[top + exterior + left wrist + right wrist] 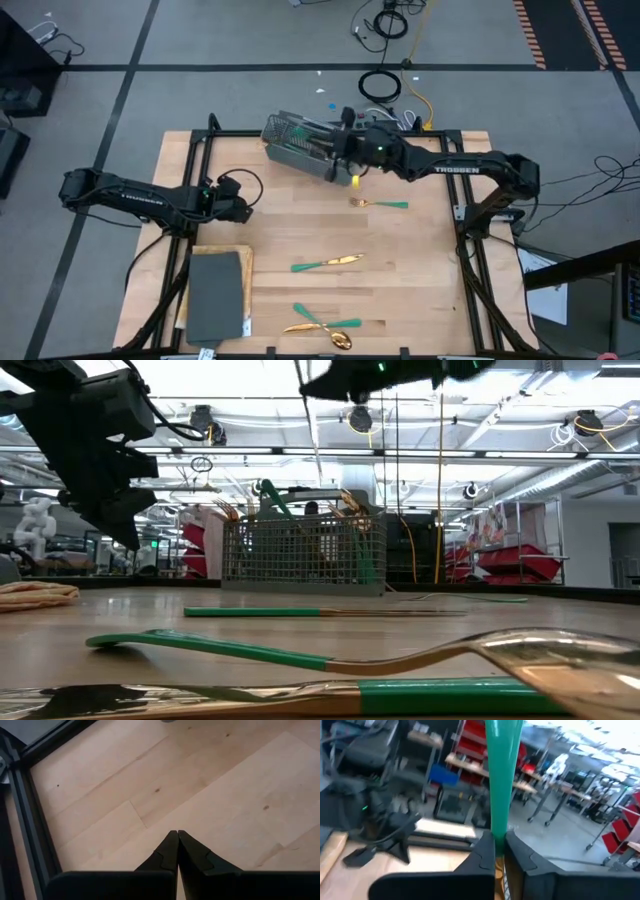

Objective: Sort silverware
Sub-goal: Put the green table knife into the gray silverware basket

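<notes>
Silverware with gold heads and slim teal-green handles (327, 264) scattered on the pale wooden table (420, 290), in front of the grey wire-mesh basket (300, 145) in the high view. Right gripper (350, 150) beside that basket; left gripper (243, 211) well left of it.

Low view: basket (304, 556) behind the lying pieces (260, 612).

Left wrist view: fingers (170, 854) clenched on nothing.

Right wrist view: right gripper (500, 851) clamped on one teal-green handle (501, 775), upright.

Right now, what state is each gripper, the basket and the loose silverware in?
Right gripper: shut on a teal-handled piece, beside the basket.
Left gripper: shut, empty, over bare table.
Basket: upright, holding silverware.
Fork, knife, crossed pair: lying flat.
</notes>
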